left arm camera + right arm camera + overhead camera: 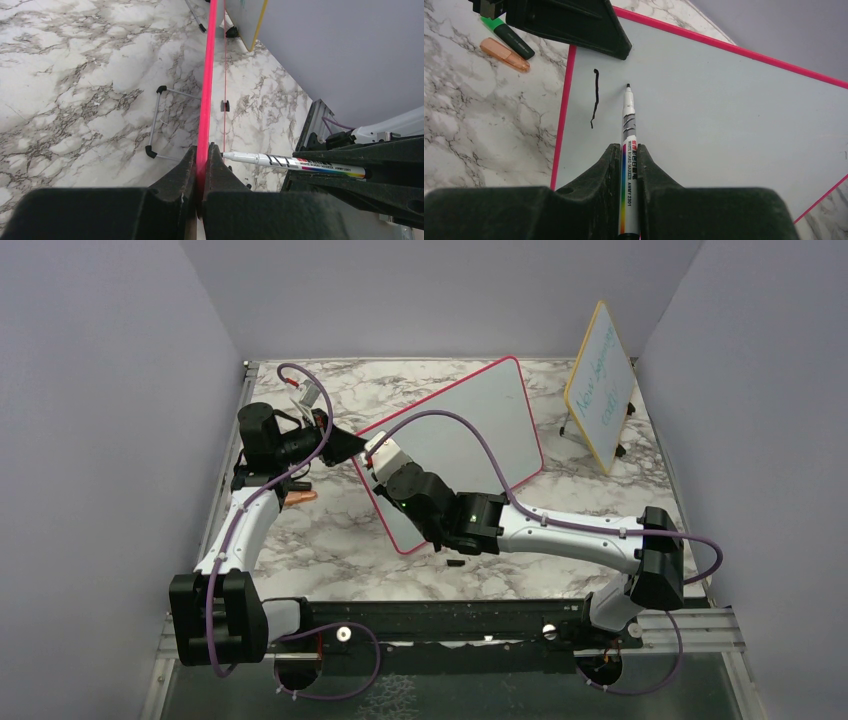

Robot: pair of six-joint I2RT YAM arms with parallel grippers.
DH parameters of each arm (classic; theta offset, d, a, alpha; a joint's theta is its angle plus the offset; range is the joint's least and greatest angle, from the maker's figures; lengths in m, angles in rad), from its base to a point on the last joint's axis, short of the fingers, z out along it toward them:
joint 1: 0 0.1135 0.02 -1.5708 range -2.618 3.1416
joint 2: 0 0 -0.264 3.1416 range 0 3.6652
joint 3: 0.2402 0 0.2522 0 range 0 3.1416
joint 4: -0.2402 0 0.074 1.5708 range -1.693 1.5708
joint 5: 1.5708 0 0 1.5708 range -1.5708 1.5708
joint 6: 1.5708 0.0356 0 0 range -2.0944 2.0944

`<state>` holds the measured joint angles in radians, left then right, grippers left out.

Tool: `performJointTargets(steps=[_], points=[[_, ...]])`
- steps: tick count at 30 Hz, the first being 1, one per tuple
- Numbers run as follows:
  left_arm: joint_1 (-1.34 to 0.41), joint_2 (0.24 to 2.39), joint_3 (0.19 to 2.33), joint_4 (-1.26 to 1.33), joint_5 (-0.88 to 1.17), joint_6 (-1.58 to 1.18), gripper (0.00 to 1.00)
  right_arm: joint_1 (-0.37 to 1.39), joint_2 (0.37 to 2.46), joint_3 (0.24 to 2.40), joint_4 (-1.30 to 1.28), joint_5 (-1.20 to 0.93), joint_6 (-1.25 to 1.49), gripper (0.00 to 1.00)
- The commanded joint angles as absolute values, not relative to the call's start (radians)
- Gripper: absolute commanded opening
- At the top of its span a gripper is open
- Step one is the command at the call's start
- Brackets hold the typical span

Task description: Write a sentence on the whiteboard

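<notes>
The whiteboard (500, 400) was held tilted on the marble worktop (330, 550), its pink edge clamped by the left hand (202, 152); the right hand (628, 150) was clamped on a whiteboard marker (629, 112), tip beside one black stroke (595, 97)

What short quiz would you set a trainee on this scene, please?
1. True or false: the left gripper is clamped on the pink edge of the whiteboard.
2. What does the right gripper hold? A) an eraser B) a marker C) a cloth
3. Fill in: the number of black strokes written on the whiteboard is ____.

Key: 1 true; 2 B; 3 one.
</notes>
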<state>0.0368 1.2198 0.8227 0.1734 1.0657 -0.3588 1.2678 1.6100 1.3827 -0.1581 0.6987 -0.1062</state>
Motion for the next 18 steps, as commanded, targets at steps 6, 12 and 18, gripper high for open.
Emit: performJointTargets(steps=[6, 12, 18], points=[[0.025, 1.241, 0.822, 0.123, 1.041, -0.278, 0.00, 1.261, 1.628, 1.407, -0.134, 0.724, -0.113, 0.01], [0.023, 1.241, 0.823, 0.123, 1.042, -0.278, 0.00, 1.260, 1.645, 1.418, -0.159, 0.711, -0.106, 0.00], [0.023, 1.239, 0.822, 0.123, 1.042, -0.277, 0.00, 1.260, 1.651, 1.432, -0.205, 0.689, -0.090, 0.01]])
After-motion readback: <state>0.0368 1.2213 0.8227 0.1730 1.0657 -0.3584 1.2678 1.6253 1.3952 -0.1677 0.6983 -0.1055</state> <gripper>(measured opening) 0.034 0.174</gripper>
